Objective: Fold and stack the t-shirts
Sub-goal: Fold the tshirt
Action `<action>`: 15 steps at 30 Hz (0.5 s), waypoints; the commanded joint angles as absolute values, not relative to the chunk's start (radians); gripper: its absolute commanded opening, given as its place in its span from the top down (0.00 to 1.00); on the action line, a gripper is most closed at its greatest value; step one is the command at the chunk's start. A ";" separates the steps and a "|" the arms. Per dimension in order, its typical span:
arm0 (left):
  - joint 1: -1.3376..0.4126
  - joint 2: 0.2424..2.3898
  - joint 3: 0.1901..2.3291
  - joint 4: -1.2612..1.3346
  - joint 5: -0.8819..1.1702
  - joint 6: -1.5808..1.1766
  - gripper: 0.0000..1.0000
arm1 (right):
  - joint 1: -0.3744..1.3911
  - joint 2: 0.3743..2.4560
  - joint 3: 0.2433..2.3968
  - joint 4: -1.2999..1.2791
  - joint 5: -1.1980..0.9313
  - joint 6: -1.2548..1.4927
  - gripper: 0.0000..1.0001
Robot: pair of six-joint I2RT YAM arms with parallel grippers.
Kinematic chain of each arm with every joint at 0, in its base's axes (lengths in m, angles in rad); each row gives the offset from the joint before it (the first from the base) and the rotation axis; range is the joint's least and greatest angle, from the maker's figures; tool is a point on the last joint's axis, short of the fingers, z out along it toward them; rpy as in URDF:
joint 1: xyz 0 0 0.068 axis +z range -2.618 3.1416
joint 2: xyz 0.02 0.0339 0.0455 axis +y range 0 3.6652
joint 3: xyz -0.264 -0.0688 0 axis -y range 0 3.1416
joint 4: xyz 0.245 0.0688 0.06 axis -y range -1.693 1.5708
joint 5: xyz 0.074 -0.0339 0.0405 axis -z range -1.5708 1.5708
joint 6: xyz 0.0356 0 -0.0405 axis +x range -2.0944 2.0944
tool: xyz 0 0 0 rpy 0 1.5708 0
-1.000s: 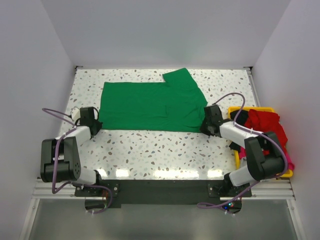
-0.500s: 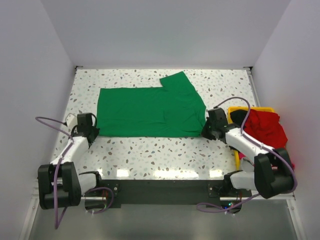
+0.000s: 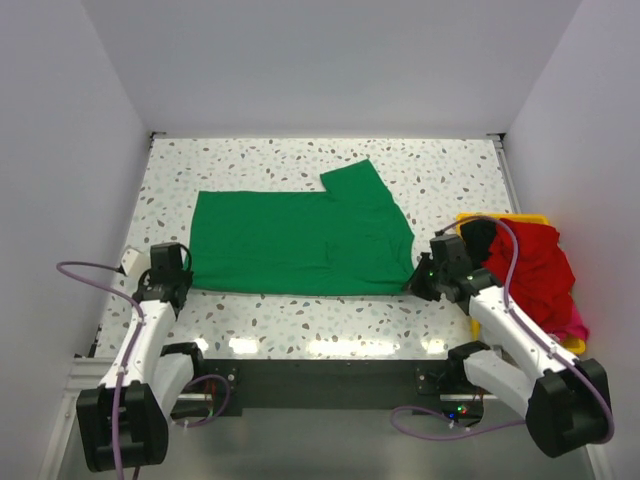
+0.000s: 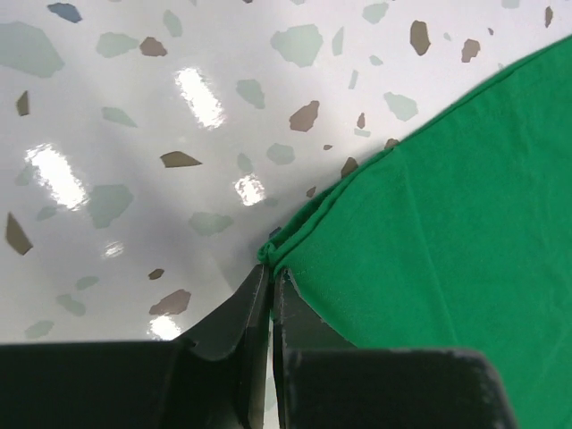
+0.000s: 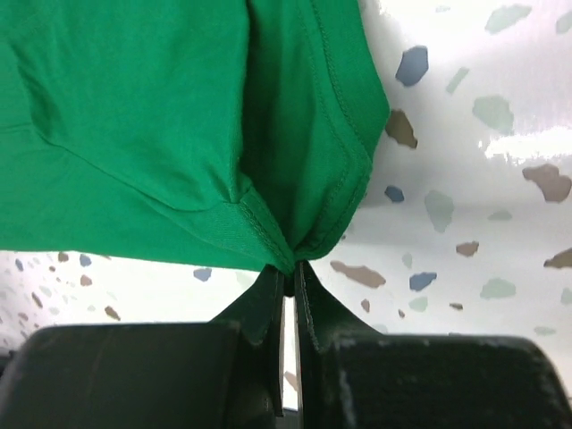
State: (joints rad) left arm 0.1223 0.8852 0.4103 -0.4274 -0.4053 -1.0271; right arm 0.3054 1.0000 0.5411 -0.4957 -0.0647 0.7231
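The green t-shirt (image 3: 300, 232) lies spread flat across the speckled table, one sleeve pointing to the far side. My left gripper (image 3: 183, 283) is shut on its near-left hem corner (image 4: 271, 253). My right gripper (image 3: 418, 284) is shut on its near-right corner by the collar and sleeve seam (image 5: 290, 259). Both hold the cloth low at the table. The red t-shirt (image 3: 530, 255) and a black one (image 3: 478, 233) lie heaped in the yellow bin, with a pink one (image 3: 577, 322) at its right side.
The yellow bin (image 3: 498, 219) stands at the right edge of the table, close behind my right arm. White walls close the table in on the left, back and right. Bare speckled tabletop (image 3: 300, 315) lies between the shirt and the near edge.
Both grippers have drawn back toward the near edge, dragging the green shirt's near edge with them. The whole shirt has slid nearer and lies flatter.
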 commanded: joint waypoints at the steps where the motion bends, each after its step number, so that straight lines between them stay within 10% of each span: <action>1: 0.132 0.851 0.400 -0.491 -0.489 -1.068 1.00 | 0.299 0.930 0.529 -0.587 -0.084 0.735 1.00; 5: 0.132 0.827 0.397 -0.531 -0.500 -1.092 0.93 | 0.301 0.891 0.535 -0.640 -0.081 0.729 0.95; 11: 0.132 0.781 0.445 -0.595 -0.546 -1.091 0.46 | 0.301 0.859 0.551 -0.641 -0.116 0.712 0.58; 15: 0.133 0.775 0.518 -0.528 -0.519 -1.000 0.35 | 0.301 0.891 0.623 -0.585 -0.115 0.683 0.48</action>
State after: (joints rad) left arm 0.1242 0.7845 0.4309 -0.5793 -0.4950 -1.0679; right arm 0.3054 0.8799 0.5476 -0.6243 -0.0975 0.7124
